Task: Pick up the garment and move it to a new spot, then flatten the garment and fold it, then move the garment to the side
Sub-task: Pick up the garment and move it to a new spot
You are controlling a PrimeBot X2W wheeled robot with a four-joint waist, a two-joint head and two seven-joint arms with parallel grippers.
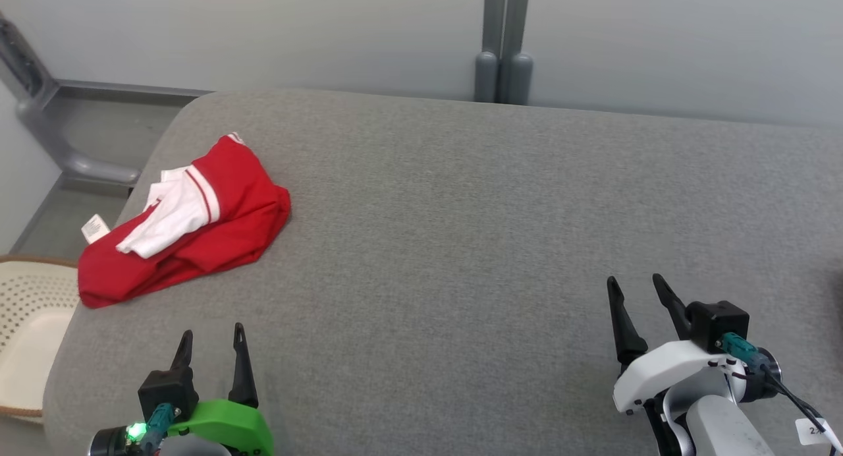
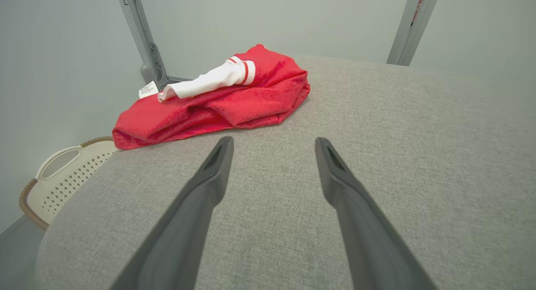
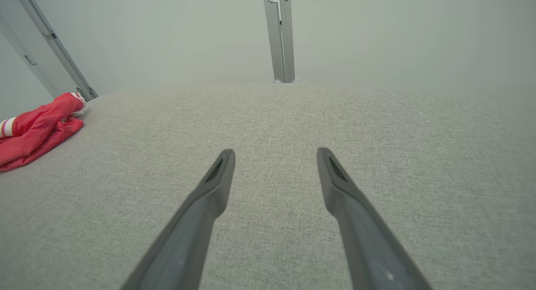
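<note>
Two claws sit nearest, left claw point(image 1: 212, 331) and right claw point(image 1: 635, 281), both spread wide and empty above a grey fabric counter point(image 1: 461, 245). A crumpled red-and-white garment point(image 1: 224, 225) lies far left, by a basket point(image 1: 26, 291). The left claw should probably reach forward and pinch a thick red fold, not the loose white part.

Head view looks down; low wrist views share the garment point(image 1: 230, 205).
</note>
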